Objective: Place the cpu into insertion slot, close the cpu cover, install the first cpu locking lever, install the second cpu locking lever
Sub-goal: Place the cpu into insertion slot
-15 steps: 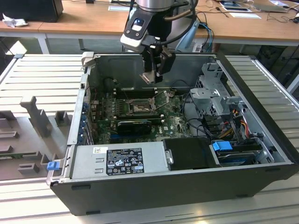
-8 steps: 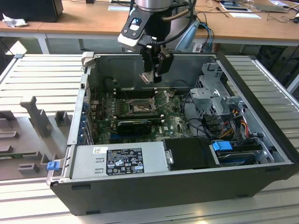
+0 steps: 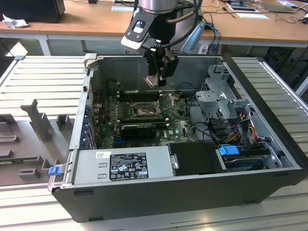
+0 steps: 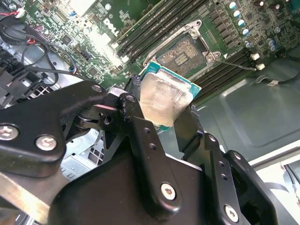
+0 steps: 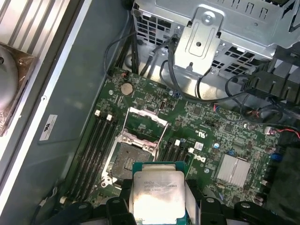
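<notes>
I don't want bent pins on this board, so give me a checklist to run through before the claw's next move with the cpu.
1. Grip on the cpu: ok, the claw is shut on two opposite edges.
2. Empty insertion slot: ok, bare contacts in both wrist views.
3. Open cpu cover: ok, swung up off the slot.
4. Chip clear of the motherboard: ok, it hangs above it in the exterior view.
5. Chip squared to the slot: cannot tell.
</notes>
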`<act>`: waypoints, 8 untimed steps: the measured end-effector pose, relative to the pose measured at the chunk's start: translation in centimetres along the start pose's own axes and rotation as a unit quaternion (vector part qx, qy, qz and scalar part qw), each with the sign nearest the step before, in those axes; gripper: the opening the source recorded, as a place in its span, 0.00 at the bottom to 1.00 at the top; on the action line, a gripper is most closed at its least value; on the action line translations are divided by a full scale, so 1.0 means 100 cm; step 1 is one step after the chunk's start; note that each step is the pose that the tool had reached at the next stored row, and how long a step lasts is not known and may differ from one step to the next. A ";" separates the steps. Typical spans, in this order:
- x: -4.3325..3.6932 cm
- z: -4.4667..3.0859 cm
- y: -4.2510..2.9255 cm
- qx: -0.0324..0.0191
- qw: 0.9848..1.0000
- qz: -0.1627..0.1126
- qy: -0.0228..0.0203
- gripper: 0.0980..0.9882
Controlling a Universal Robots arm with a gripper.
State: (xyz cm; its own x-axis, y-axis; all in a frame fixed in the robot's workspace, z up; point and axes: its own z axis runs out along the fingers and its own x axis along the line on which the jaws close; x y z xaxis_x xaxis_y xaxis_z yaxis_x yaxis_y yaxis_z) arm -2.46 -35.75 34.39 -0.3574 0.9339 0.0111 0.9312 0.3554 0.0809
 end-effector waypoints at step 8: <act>0.0000 0.0011 -0.0001 0.000 1.000 0.013 -0.001 0.48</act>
State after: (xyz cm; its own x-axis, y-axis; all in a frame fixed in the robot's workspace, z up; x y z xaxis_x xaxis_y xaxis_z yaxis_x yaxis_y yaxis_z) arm -2.46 -35.75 34.29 -0.3327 0.9430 0.0111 0.9402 0.3308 0.0809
